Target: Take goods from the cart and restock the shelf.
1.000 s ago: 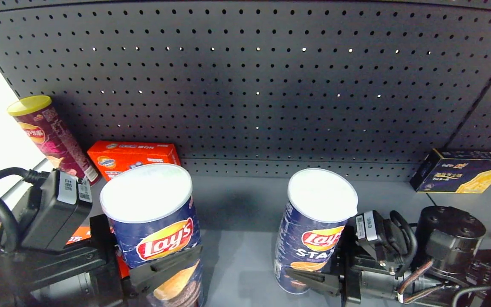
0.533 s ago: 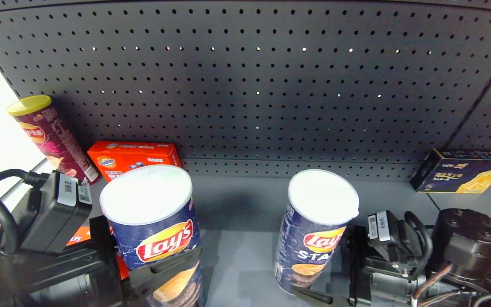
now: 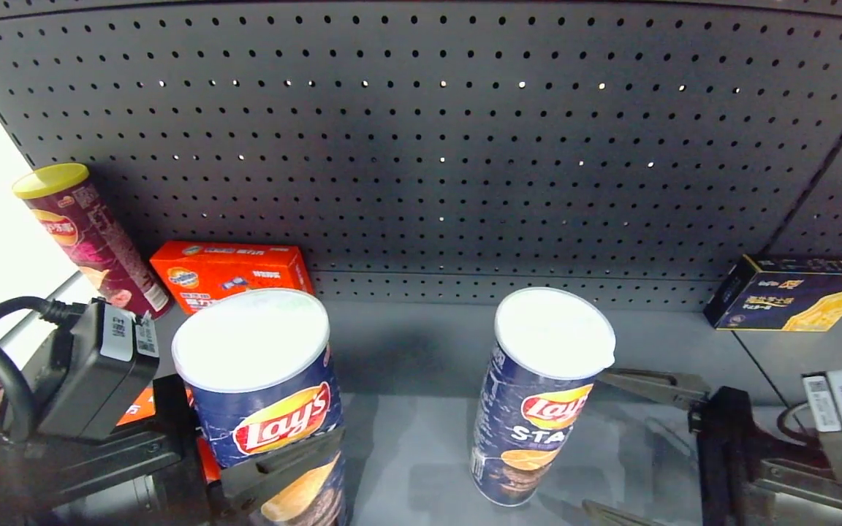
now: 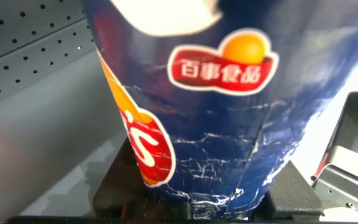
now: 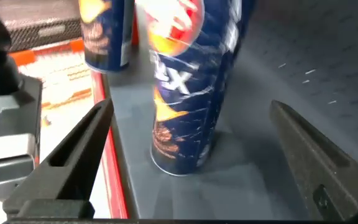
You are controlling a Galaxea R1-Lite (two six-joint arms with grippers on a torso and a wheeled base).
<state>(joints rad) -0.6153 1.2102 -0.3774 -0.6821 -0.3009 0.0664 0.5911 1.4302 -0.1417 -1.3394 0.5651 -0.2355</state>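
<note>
Left claw (image 3: 275, 467): closed on the lower body of a blue chip can (image 3: 267, 409), which is held upright with its white lid uppermost. In the left wrist view the can wall (image 4: 216, 112) is seen pressed between the dark pads of that claw (image 4: 210, 205).

Right claw (image 3: 596, 442): jaws spread wide, nothing gripped. A second blue chip can (image 3: 538, 409) is stood upright on the grey shelf (image 3: 421, 438), directly ahead of this claw. In the right wrist view the second can (image 5: 185, 112) is framed by the two fingers of the right claw (image 5: 191, 109). The fingertips appear to be clear of its sides, though contact cannot be ruled out from these angles.

Beyond the left claw, an orange box (image 3: 227, 272) is laid flat. A maroon can (image 3: 92, 241) with a yellow lid is stood upright further out to that claw's outer side. Beyond the right claw, a dark box (image 3: 786, 292) is placed by the perforated back panel (image 3: 421, 146).
</note>
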